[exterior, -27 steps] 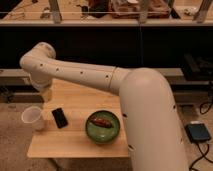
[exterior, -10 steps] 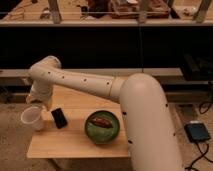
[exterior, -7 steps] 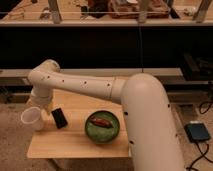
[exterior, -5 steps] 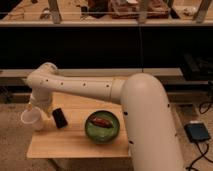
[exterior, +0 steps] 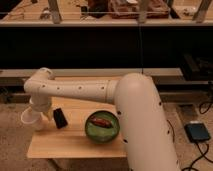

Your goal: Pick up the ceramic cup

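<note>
We note dim, warm light from above on the table (exterior: pixel 75 145) and a dark background. The pale gripper (exterior: pixel 40 118) is beside the ceramic cup (exterior: pixel 28 119).

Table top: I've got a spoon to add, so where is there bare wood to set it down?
The table is bare along its front, before the ceramic cup and black phone. A narrower gap lies between the phone and green bowl. The left edge is crowded: the gripper is at the cup, with the arm spanning the back.
</note>
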`<state>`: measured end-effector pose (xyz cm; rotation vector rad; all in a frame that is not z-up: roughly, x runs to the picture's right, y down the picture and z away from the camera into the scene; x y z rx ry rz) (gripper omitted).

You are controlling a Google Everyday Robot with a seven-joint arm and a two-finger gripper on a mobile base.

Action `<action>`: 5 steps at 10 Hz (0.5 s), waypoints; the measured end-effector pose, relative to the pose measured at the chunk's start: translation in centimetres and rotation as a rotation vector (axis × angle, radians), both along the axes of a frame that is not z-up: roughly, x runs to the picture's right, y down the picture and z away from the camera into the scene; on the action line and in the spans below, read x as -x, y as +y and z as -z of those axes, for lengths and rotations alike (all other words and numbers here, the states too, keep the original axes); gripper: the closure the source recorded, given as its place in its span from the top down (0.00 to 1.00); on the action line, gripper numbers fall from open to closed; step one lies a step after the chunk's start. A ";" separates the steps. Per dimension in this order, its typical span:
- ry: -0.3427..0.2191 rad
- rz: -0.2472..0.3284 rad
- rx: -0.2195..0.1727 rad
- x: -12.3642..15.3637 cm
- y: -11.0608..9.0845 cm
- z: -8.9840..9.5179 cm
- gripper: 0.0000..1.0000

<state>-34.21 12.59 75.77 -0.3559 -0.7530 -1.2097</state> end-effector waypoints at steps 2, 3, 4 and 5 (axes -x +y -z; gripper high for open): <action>0.006 0.014 0.003 0.3 0.8 -0.9 0.65; 0.010 0.018 0.003 0.5 0.9 -1.4 0.65; 0.015 0.023 0.004 0.6 1.0 -2.0 0.65; 0.018 0.039 0.006 0.9 1.3 -2.4 0.65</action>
